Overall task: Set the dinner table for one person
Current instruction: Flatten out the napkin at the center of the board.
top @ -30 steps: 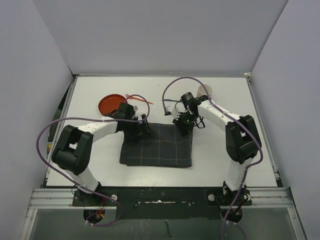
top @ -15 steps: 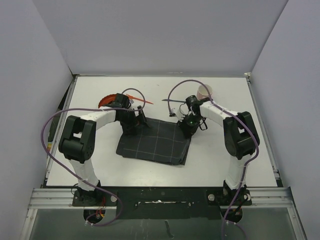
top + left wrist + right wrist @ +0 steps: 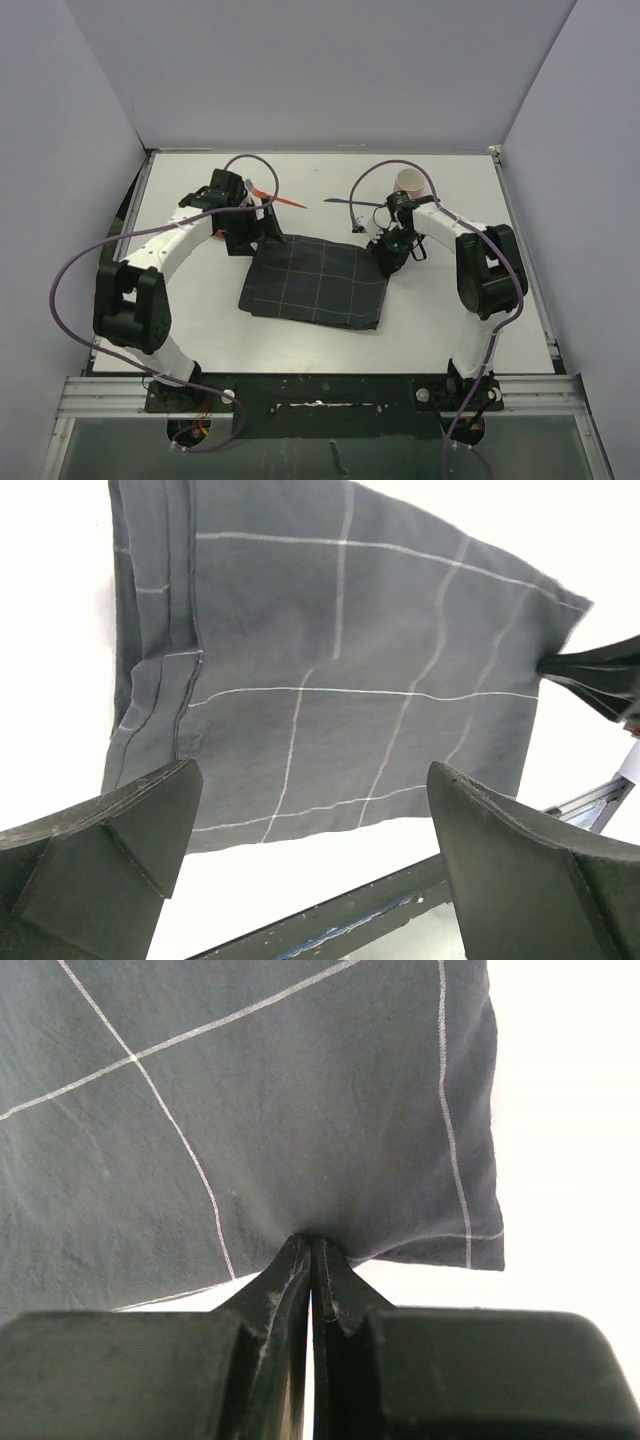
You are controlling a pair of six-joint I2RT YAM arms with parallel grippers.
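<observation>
The dark grid-lined cloth mat (image 3: 315, 280) lies flat, slightly skewed, in the middle of the white dinner table (image 3: 200, 310). My right gripper (image 3: 385, 258) is shut on the mat's far right edge; in the right wrist view its jaws (image 3: 312, 1247) pinch the cloth (image 3: 250, 1090) into a small pucker. My left gripper (image 3: 258, 232) hovers just beyond the mat's far left corner. Its fingers (image 3: 130, 820) stand wide apart in the left wrist view, nothing between them, with the mat (image 3: 330, 670) spread out ahead.
A pale cup (image 3: 410, 182) stands at the far right behind the right arm. An orange utensil (image 3: 285, 199) and a dark utensil (image 3: 345, 202) lie on the table beyond the mat. Metal rails (image 3: 525, 260) edge the tabletop.
My left gripper has drawn back off the mat toward the far left, still open. My right gripper has dragged the mat's far right corner rightward, shifting and turning the cloth.
</observation>
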